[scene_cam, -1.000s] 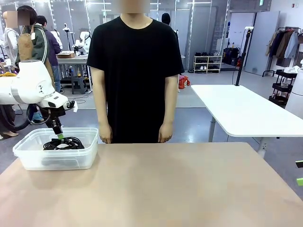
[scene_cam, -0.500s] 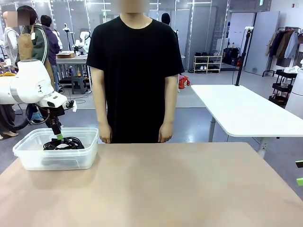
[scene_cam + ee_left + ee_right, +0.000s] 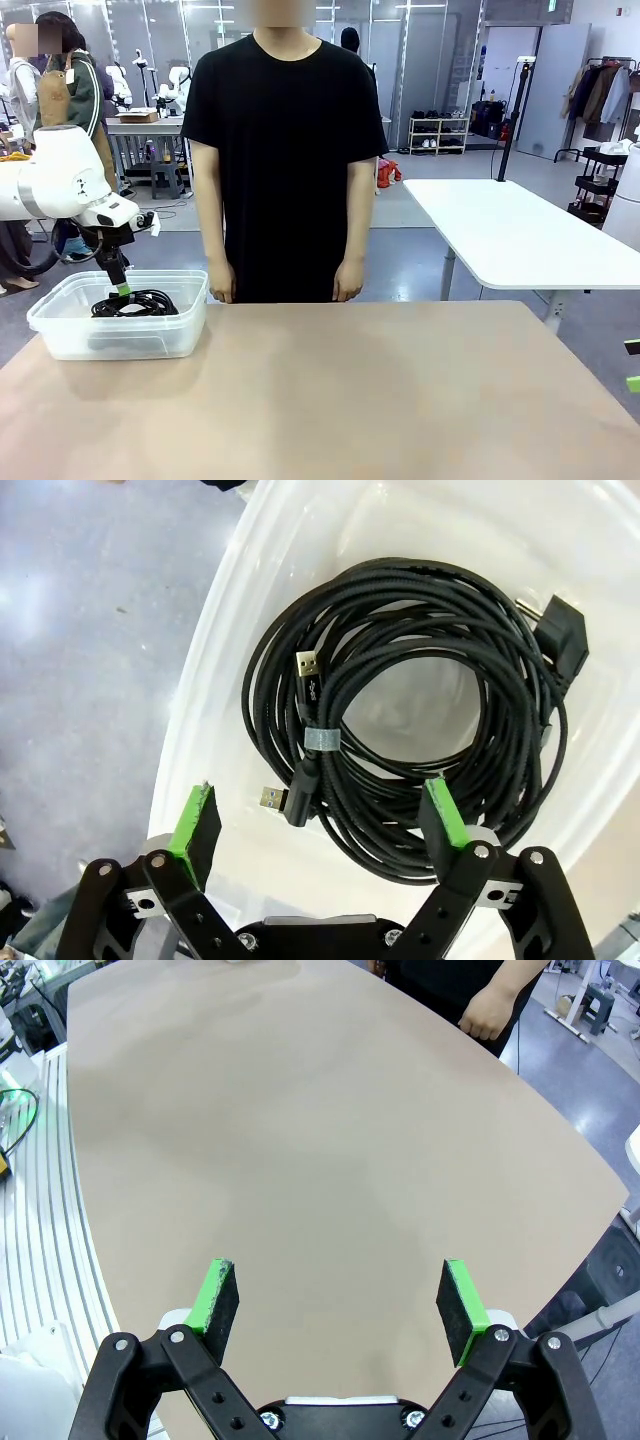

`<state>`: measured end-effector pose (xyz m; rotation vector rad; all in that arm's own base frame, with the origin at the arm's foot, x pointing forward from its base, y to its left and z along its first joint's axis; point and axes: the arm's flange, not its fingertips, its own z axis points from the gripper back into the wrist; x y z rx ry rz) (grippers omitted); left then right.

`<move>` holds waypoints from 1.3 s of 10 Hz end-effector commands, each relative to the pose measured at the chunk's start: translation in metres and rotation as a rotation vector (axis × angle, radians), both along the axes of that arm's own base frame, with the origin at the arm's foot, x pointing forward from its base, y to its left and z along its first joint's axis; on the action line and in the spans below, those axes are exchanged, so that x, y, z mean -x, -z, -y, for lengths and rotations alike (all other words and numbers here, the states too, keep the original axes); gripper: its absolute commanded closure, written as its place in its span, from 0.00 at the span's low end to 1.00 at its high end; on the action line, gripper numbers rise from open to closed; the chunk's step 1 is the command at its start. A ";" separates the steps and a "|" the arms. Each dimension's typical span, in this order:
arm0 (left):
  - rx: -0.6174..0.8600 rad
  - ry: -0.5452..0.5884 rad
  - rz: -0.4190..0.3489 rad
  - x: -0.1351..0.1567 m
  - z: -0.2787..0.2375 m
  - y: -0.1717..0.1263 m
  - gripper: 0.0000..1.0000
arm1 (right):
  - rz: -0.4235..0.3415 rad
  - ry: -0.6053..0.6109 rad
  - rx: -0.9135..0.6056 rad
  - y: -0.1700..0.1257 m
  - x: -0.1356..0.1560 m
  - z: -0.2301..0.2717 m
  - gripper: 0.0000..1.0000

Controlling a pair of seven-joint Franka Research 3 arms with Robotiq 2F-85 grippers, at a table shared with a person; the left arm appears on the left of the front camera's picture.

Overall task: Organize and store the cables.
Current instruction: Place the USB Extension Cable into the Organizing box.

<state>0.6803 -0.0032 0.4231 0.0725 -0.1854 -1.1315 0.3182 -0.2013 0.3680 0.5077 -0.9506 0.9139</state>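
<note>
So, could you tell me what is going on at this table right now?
The left gripper hangs open just above a clear plastic bin at the table's left end, where the coiled black cables lie inside, untouched. The right gripper is open over bare tabletop. A person stands at the far side, hands down.

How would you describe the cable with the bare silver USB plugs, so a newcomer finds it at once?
Start at the clear plastic bin on the robot's left end of the table. Inside lie coiled black cables. This USB cable crosses the coil's left side, bound by a grey band, with two silver plugs, unlike the chunky black plug opposite.
</note>
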 end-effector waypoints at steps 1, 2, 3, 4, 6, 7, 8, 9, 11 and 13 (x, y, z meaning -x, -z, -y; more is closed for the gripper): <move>-0.002 0.003 0.002 -0.002 0.001 0.000 0.00 | 0.014 0.008 -0.014 0.001 -0.002 0.000 0.00; -0.002 0.003 0.002 -0.002 0.001 0.000 0.00 | 0.014 0.008 -0.014 0.001 -0.002 0.000 0.00; -0.002 0.003 0.002 -0.002 0.001 0.000 0.00 | 0.014 0.008 -0.014 0.001 -0.002 0.000 0.00; -0.002 0.003 0.002 -0.002 0.001 0.000 0.00 | 0.014 0.008 -0.014 0.001 -0.002 0.000 0.00; -0.002 0.003 0.002 -0.002 0.001 0.000 0.00 | 0.014 0.008 -0.014 0.001 -0.002 0.000 0.00; -0.002 0.003 0.002 -0.002 0.001 0.000 0.00 | 0.014 0.008 -0.014 0.001 -0.002 0.000 0.00; -0.002 0.003 0.002 -0.002 0.001 0.000 0.00 | 0.014 0.008 -0.014 0.001 -0.002 0.000 0.00; -0.002 0.003 0.002 -0.002 0.001 0.000 0.00 | 0.014 0.008 -0.014 0.001 -0.002 0.000 0.00; -0.002 0.003 0.002 -0.002 0.001 0.000 0.00 | 0.014 0.008 -0.014 0.001 -0.002 0.000 0.00; -0.002 0.003 0.002 -0.002 0.001 0.000 0.00 | 0.014 0.008 -0.014 0.001 -0.002 0.000 0.00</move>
